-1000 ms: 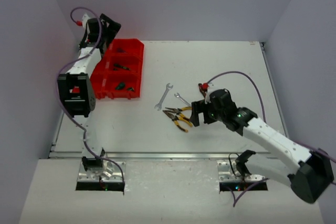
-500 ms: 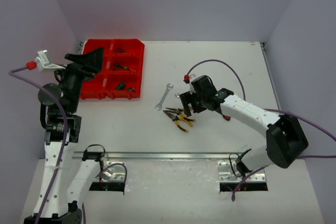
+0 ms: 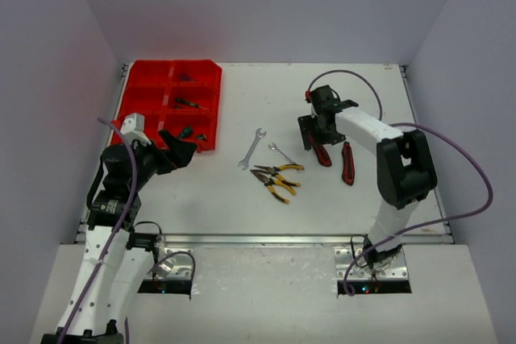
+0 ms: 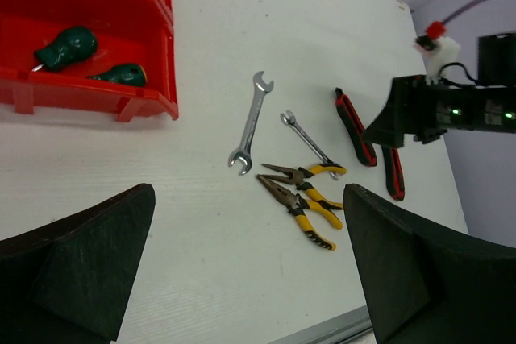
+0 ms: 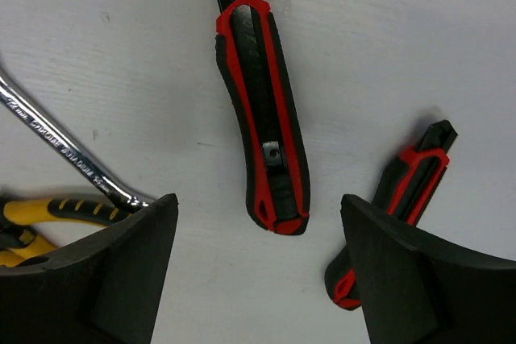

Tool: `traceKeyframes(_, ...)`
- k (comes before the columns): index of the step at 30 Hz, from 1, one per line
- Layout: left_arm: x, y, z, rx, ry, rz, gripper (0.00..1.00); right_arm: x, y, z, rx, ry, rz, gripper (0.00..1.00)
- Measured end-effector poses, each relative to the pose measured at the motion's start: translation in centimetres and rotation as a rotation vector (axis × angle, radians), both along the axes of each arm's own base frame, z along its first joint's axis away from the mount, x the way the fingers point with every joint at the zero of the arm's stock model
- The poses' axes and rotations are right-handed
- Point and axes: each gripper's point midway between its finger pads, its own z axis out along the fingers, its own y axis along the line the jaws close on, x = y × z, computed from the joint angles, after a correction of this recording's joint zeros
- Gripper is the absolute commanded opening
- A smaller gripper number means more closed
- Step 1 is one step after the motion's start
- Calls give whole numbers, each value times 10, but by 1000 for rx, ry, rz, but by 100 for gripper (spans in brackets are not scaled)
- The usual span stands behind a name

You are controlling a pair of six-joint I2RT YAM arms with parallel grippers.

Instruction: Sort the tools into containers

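The red tray [image 3: 208, 86] stands at the back left, with green and dark-handled screwdrivers [image 3: 186, 104] in its compartments. Two silver wrenches [image 3: 251, 148] and two yellow-black pliers [image 3: 274, 186] lie mid-table. Two red-black cutters [image 3: 347, 163] lie right of them. My right gripper [image 3: 316, 136] is open and empty, hovering over the left cutter [image 5: 262, 138], which lies between its fingers; the other cutter [image 5: 399, 199] lies to its right. My left gripper [image 3: 181, 151] is open and empty, in front of the tray, facing the wrenches [image 4: 248, 124] and pliers [image 4: 298, 211].
Two green-handled screwdrivers [image 4: 64, 44] lie in the tray's near compartment [image 4: 81, 102]. The table's metal front rail [image 3: 266, 239] runs along the near edge. Grey walls close in the left, back and right sides.
My left arm has swung from over the tray's back to above the table in front of it. My right gripper has moved from the pliers back and right to above the cutters.
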Motion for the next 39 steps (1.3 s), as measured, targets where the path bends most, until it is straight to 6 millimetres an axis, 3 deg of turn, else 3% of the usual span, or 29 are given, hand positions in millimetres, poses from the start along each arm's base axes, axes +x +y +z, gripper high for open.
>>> traceKeyframes(3,-3,-6,6,4,-30,-38,100,-2,-2,-24,-35,79,16,73)
traceKeyframes(6,-5,-13,5,8,-29,-72,100,-5,-14,-40,-46,147,9,62)
traceKeyframes(11,-7,-18,5,6,-28,-101,100,-7,-20,-54,-9,212,-7,19)
traceKeyframes(15,-6,-23,5,-4,-27,-128,100,-11,-15,-52,11,193,5,10)
traceKeyframes(18,-4,-31,2,-26,-10,-176,100,-32,-7,-44,34,179,25,7)
traceKeyframes(21,1,-52,-3,-133,7,-266,100,-47,22,-17,117,83,91,5)
traceKeyframes(26,-5,-109,-9,-297,32,-453,100,-74,108,75,435,-157,320,0)
traceKeyframes(28,-10,-131,-2,-329,25,-524,96,-83,129,104,557,-217,374,0)
traceKeyframes(31,-12,-154,11,-367,1,-596,91,-93,144,131,682,-265,412,0)
traceKeyframes(34,1,-172,21,-383,-22,-586,84,-105,154,135,740,-261,408,0)
traceKeyframes(39,13,-197,23,-386,-19,-573,82,-122,169,144,785,-240,434,0)
